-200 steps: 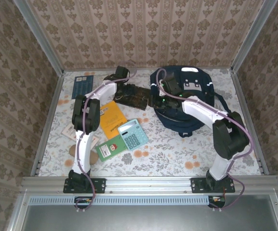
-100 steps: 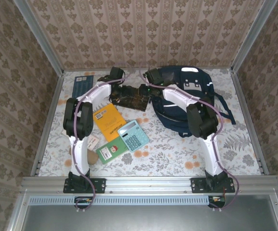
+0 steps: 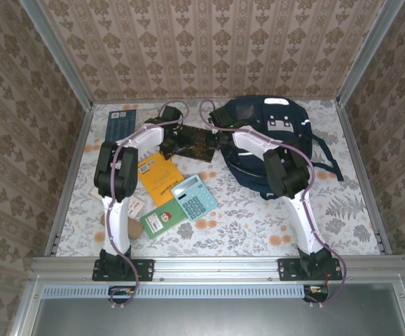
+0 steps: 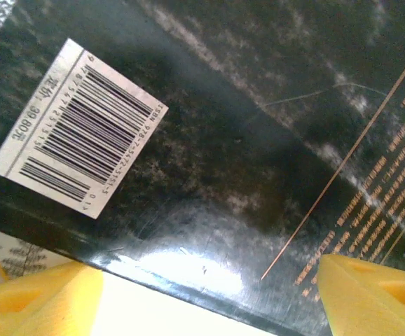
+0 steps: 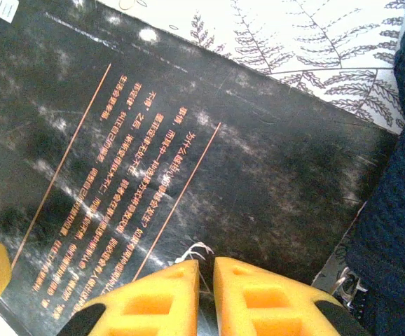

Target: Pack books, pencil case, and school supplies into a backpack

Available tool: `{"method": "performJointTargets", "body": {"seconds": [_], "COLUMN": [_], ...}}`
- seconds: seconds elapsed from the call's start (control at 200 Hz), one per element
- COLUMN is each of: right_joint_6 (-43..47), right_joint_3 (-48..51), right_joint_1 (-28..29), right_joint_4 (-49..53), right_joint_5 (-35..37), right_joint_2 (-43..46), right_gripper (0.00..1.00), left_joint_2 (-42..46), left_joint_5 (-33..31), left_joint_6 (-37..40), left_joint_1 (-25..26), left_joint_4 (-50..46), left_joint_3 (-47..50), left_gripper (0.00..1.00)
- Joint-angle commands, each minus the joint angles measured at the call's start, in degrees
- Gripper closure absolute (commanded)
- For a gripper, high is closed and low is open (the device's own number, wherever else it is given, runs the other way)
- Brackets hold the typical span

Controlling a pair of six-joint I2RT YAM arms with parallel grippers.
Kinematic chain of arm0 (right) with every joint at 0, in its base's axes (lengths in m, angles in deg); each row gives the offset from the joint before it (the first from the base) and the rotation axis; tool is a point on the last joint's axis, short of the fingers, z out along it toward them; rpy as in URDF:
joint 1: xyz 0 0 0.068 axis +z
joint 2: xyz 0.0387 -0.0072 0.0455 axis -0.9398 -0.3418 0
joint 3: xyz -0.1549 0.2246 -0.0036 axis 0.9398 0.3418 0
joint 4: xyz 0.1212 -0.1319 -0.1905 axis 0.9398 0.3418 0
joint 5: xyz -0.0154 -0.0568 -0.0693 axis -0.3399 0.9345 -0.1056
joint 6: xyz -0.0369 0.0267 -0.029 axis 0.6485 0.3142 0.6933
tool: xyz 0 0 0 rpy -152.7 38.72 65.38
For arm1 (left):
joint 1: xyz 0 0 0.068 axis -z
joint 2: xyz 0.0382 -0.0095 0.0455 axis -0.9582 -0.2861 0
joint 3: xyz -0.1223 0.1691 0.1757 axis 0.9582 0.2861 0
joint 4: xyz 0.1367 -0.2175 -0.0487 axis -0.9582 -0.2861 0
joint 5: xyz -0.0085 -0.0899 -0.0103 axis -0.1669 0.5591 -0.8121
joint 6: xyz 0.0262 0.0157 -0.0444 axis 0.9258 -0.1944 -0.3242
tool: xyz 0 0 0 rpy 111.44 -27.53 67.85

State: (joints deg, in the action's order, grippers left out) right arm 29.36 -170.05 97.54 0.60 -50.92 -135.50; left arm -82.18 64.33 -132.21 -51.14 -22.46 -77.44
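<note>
The black book (image 3: 194,142) with gold print lies between the backpack (image 3: 276,133) and the dark blue book (image 3: 121,124). My left gripper (image 3: 172,133) hangs over its left end. In the left wrist view the left gripper (image 4: 202,273) is open, its fingers wide apart over the black book (image 4: 209,140) near its barcode label (image 4: 76,154). My right gripper (image 3: 219,138) is at the book's right end. Close up, the right gripper (image 5: 206,266) has its jaws almost together, tips against the black book's (image 5: 258,168) face, nothing between them. The backpack's navy fabric (image 5: 399,210) lies just right of it.
In front of the black book lie the orange-yellow book (image 3: 157,173), the light blue calculator (image 3: 195,197) and the small green book (image 3: 162,218). A white card (image 3: 136,205) and the tan pencil case (image 3: 134,228) sit by the left arm. Metal rails bound the flowered table (image 3: 244,224).
My right arm has swung left from the backpack to the black book's right end, its jaws closing. My left gripper has shifted slightly over the book's left end.
</note>
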Motion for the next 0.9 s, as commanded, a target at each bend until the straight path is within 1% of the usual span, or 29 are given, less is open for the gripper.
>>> {"method": "performJointTargets", "body": {"seconds": [0.0, 0.21, 0.33, 0.43, 0.54, 0.645, 0.78, 0.895], "right_joint_6": [-1.1, -4.9, -7.5, -7.7, -5.6, -2.9, -1.1, 2.2], "right_joint_3": [4.7, 14.4, 19.9, 21.9, 19.9, 16.4, 11.9, 9.2], "right_joint_1": [1.6, 4.3, 5.7, 6.5, 6.2, 4.7, 2.0, 0.6], "right_joint_4": [2.5, -0.1, -1.8, -2.4, -0.8, 0.6, 2.2, 2.8], "right_joint_5": [-2.0, -3.4, -5.7, -6.9, -5.7, -4.4, -3.4, -1.7], "right_joint_2": [1.9, 8.6, 13.0, 15.5, 16.6, 15.9, 13.6, 11.4], "right_gripper": [0.85, 0.85, 0.85, 0.84, 0.81, 0.79, 0.66, 0.61], "left_joint_2": [-3.9, -8.5, -8.5, -7.9, -6.3, -2.9, 2.2, 5.3], "left_joint_5": [0.0, -0.1, 0.1, 0.2, 0.9, 1.4, 1.8, 3.6], "left_joint_6": [-0.7, 1.6, 2.9, 4.2, 5.0, 4.3, 2.4, -0.3], "left_joint_1": [-1.6, -3.4, -3.5, -3.5, -3.5, -3.2, -2.4, -1.5], "left_joint_4": [-0.9, -3.1, -2.7, -2.5, -2.0, 0.1, 2.3, 5.2], "left_joint_3": [-3.6, -9.9, -10.6, -10.5, -9.5, -5.7, 0.3, 5.9], "left_gripper": [0.19, 0.20, 0.20, 0.19, 0.19, 0.19, 0.18, 0.17]}}
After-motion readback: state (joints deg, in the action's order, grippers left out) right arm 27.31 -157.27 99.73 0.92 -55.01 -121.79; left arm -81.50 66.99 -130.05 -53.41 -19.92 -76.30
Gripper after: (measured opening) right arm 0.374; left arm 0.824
